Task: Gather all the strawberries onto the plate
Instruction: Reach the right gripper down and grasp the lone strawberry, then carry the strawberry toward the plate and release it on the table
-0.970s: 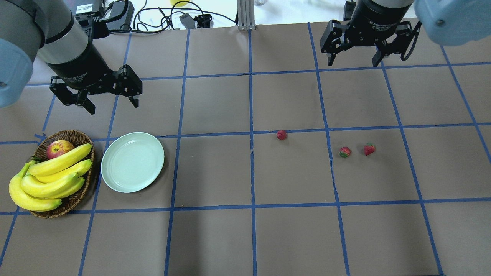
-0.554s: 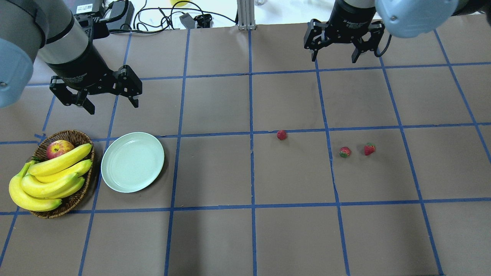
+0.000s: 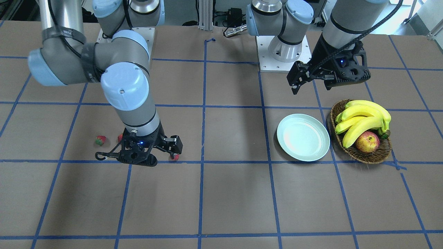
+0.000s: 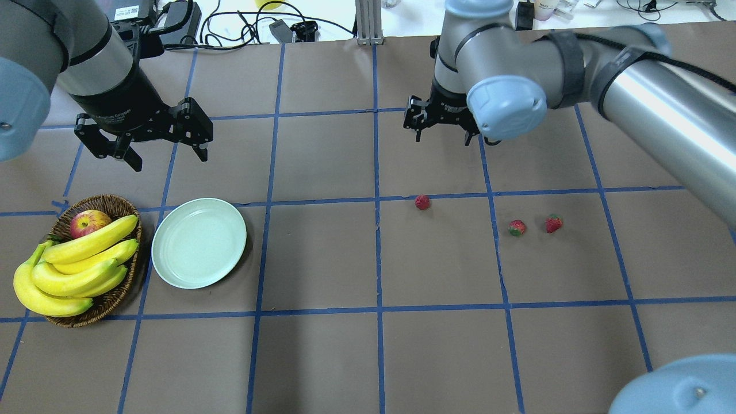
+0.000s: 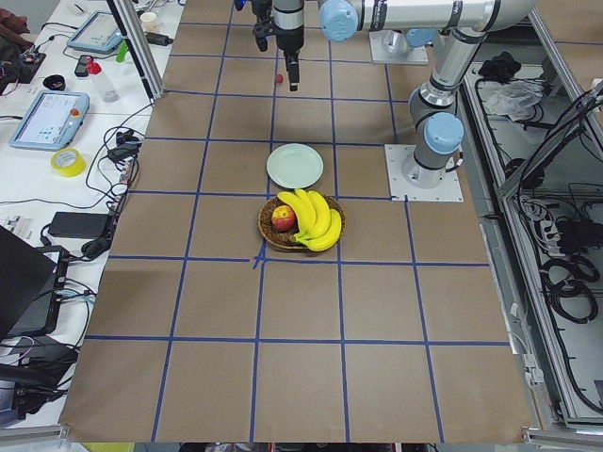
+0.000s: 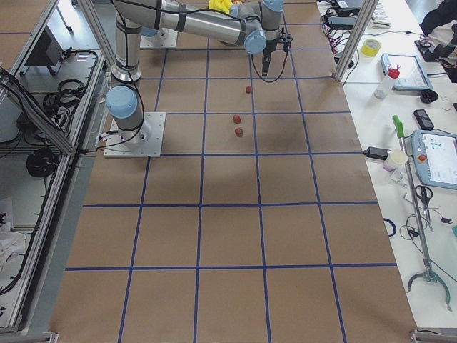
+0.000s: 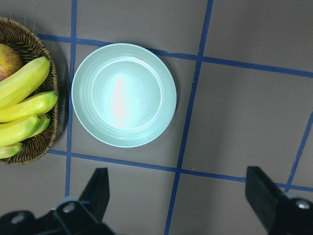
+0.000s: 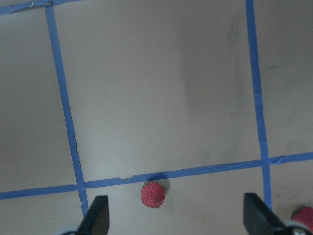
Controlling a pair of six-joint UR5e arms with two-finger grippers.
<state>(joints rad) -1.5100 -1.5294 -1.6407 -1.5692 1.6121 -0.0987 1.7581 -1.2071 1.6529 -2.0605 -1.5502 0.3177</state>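
Three strawberries lie on the brown table: one near the middle, two further right. In the right wrist view the middle strawberry shows between the open fingers, with another at the bottom right corner. My right gripper hangs open above the table, just beyond that middle strawberry and apart from it. The pale mint plate sits at the left with nothing in it. My left gripper hovers open beyond the plate, holding nothing.
A wicker basket with bananas and an apple stands just left of the plate. Blue tape lines grid the table. Cables and boxes lie past the far edge.
My right arm has swung left and toward the middle strawberry, gripper still open. The left arm, plate and strawberries have not moved.
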